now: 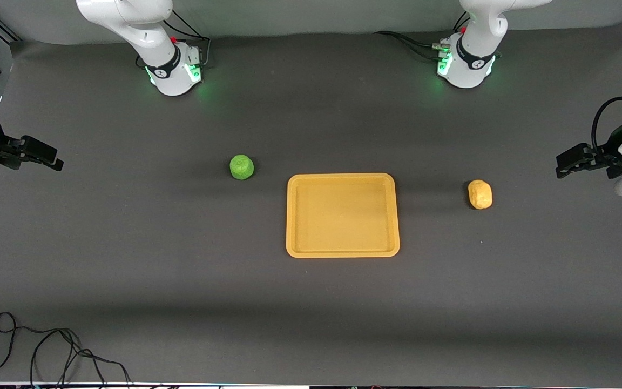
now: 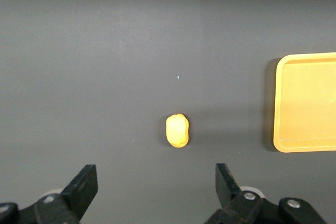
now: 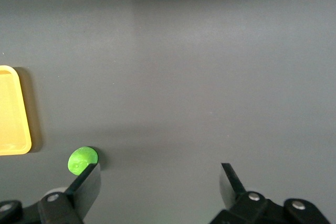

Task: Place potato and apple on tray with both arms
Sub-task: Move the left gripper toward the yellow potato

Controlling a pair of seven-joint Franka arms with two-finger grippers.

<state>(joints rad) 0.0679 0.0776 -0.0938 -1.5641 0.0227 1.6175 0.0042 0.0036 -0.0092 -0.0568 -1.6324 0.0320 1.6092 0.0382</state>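
The yellow-orange tray [image 1: 343, 214] lies flat in the middle of the table with nothing on it. The green apple [image 1: 241, 167] sits on the table beside the tray, toward the right arm's end. The yellow-tan potato [image 1: 480, 194] sits beside the tray, toward the left arm's end. My right gripper [image 1: 52, 159] hangs open over the right arm's end of the table, apart from the apple [image 3: 81, 160]. My left gripper [image 1: 563, 165] hangs open over the left arm's end, apart from the potato [image 2: 177, 130]. Each wrist view shows an edge of the tray [image 2: 307, 103] [image 3: 11, 111].
The two arm bases [image 1: 173, 70] [image 1: 465, 65] stand along the table's edge farthest from the front camera. A loose black cable [image 1: 46, 351] lies near the table's front edge at the right arm's end.
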